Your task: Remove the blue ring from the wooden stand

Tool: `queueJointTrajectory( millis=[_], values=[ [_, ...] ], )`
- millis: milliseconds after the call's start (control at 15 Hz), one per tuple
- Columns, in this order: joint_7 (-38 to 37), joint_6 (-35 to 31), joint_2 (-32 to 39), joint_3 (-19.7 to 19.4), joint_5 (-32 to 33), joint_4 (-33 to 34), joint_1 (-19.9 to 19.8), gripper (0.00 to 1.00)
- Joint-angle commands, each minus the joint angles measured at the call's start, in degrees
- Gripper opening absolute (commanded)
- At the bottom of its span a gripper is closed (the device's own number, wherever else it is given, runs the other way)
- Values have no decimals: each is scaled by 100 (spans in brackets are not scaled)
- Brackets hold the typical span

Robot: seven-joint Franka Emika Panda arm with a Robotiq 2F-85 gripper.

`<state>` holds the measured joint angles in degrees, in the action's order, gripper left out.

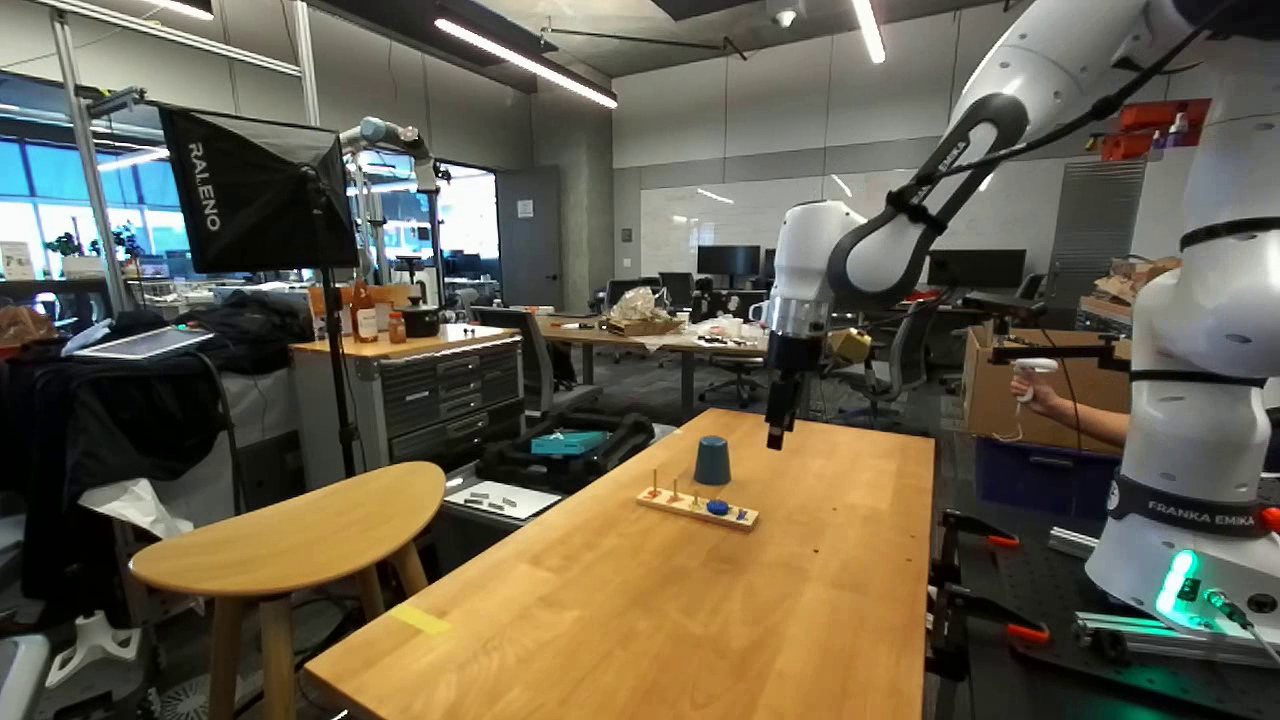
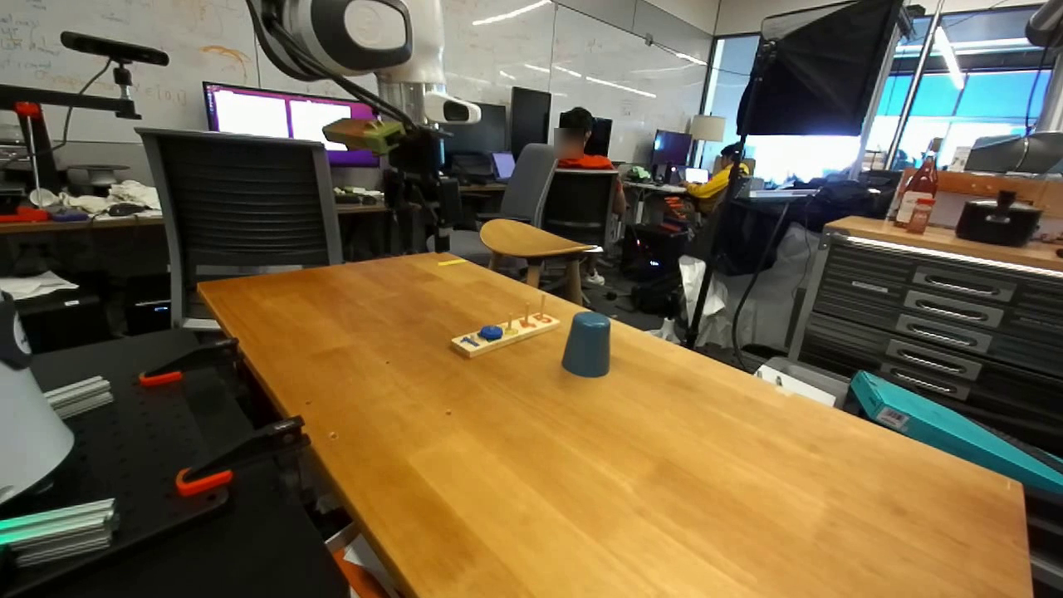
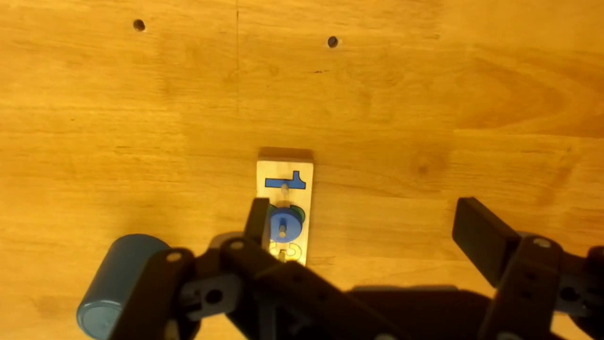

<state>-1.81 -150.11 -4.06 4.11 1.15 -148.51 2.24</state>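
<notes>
The blue ring (image 1: 717, 507) lies low around a peg of the wooden stand, over a green number; the ring also shows in an exterior view (image 2: 491, 332) and in the wrist view (image 3: 292, 225). The wooden stand (image 1: 690, 511) is a narrow pale board with several upright pegs and painted numbers (image 2: 516, 336). In the wrist view, its near part is hidden by my left-hand finger (image 3: 285, 166). My gripper (image 3: 362, 208) is open and empty, pointing down well above the table (image 1: 777, 438). In the wrist view, the ring appears beside the left-hand finger, inside the gap.
An upside-down blue-grey cup (image 1: 713, 462) stands close beside the stand; it also shows in an exterior view (image 2: 587, 345) and at the lower left of the wrist view (image 3: 125, 269). The wooden table (image 1: 620, 610) carries both. Orange-tipped clamps (image 2: 203, 482) sit at the robot-side edge.
</notes>
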Motion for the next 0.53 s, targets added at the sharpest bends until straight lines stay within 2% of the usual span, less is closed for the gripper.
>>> queueJointTrajectory(
  millis=[0, 67, 133, 467],
  values=[
    [-853, -270, 1188, -35, 669, 736, -3, 100],
    [-1007, -259, 1394, -98, 754, 872, 61, 100],
    [-938, -18, 1643, -205, 746, 1289, 36, 100],
    [-880, 6, 2482, -399, 537, 2279, 108, 100]
  ],
)
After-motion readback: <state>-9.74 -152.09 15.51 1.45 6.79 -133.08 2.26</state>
